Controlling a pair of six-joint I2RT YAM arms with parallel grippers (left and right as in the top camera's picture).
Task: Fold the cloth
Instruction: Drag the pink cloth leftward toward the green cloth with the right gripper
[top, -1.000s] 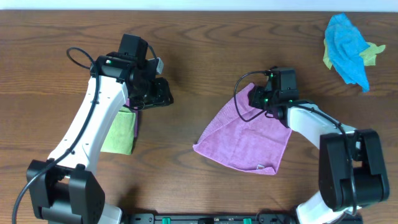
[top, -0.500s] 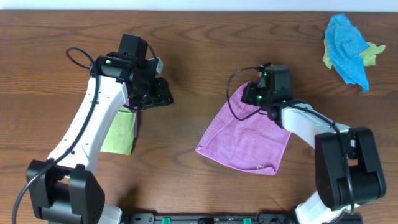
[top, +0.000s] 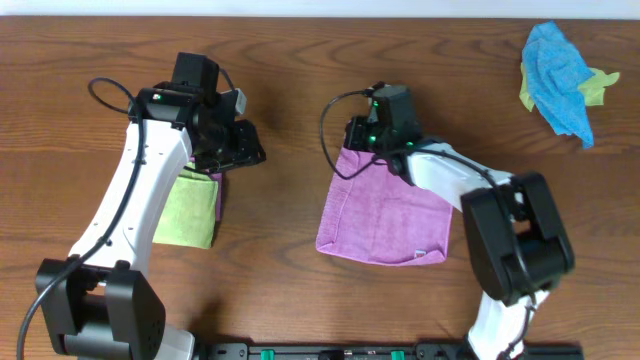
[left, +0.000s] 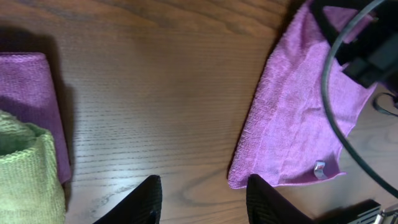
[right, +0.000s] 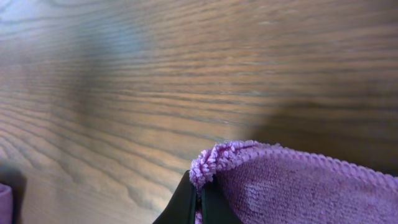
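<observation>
- Since the earlier frames, the right fingers (top: 356, 136) have carried the corner of the purple cloth (top: 385, 215) to the robot's left and toward the far side of the counter (top: 300, 80). The cloth, which lay as a diamond, now lies more square. The left arm has also shifted a little to the left.
- The right fingers are pressed together on the far-left corner of the purple cloth; the right wrist view shows the hem pinched between the two tips, just above the wood.
- The rest of the purple cloth lies spread flat on the counter, near the middle, with a small white tag (top: 420, 252) at its near edge.
- The left fingers (top: 245, 152) are spread apart with nothing between them, and they hang over bare wood, well apart from the purple cloth.
- Under the left arm, a folded green cloth (top: 190, 205) rests on a folded purple cloth (top: 214, 186).
- At the far right corner, a crumpled blue cloth (top: 555, 80) lies on a yellow cloth (top: 600, 88).
</observation>
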